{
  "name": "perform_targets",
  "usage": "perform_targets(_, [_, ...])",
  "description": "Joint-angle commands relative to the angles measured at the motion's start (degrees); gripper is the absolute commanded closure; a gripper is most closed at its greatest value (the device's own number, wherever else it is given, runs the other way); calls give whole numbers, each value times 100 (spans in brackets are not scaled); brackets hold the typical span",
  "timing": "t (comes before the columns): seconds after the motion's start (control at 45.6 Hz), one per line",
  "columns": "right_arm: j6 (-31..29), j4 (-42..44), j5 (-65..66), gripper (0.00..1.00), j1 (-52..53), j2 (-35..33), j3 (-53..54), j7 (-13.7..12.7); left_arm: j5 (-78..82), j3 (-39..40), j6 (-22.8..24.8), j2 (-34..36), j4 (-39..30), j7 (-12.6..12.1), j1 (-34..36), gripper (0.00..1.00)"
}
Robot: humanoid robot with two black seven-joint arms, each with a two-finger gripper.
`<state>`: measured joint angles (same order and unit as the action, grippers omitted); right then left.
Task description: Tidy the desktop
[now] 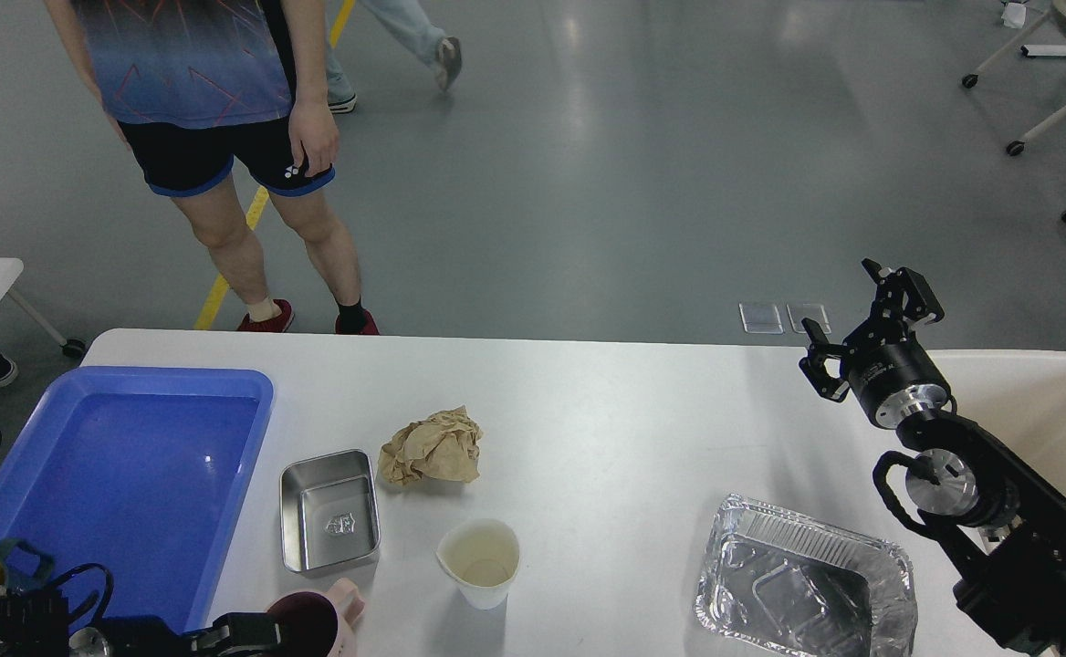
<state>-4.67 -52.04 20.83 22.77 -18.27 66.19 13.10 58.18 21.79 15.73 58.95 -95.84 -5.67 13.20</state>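
Note:
The white desktop (606, 429) holds a crumpled brown paper ball (433, 447), a small steel tray (329, 511), a paper cup (480, 561), a pink mug with a dark inside (318, 625) and a foil tray (802, 584). My left gripper (245, 631) is at the bottom edge, its black finger against the mug's left rim. Its second finger is hidden, so its grip cannot be told. My right gripper (839, 297) is open and empty, held above the desktop's far right edge.
A blue plastic tray (4, 484) sits at the left end of the desktop. A cream bin (1044, 401) stands at the right, behind my right arm. A person in a blue shirt (223, 100) stands at the far left edge. Rolling chair legs (1035, 119) are at the far right.

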Motion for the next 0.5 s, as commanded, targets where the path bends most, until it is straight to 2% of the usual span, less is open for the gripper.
perform_targets(0.0, [1,1,0,0,-1,-1,0,0,-17,18,9,-6,-5,-171,-2,73])
perform_targets(0.066, [1,9,0,0,-10,-1,0,0,-35,18,26,-6,-5,-338,-2,77])
perform_targets(0.197, [-8,9,0,0,-27,-1,0,0,-53,18,62,-15,-5,-417,-2,80])
perform_targets(0.241, [1,18,0,0,-27,-1,8,0,-44,18,62,-15,-14,-426,-2,86])
perform_targets(0.285, [1,9,0,0,-27,-1,0,0,-35,9,62,-15,-14,-435,-2,99])
perform_targets(0.482, [1,9,0,0,-27,-1,0,0,-26,44,62,20,-14,-479,42,100])
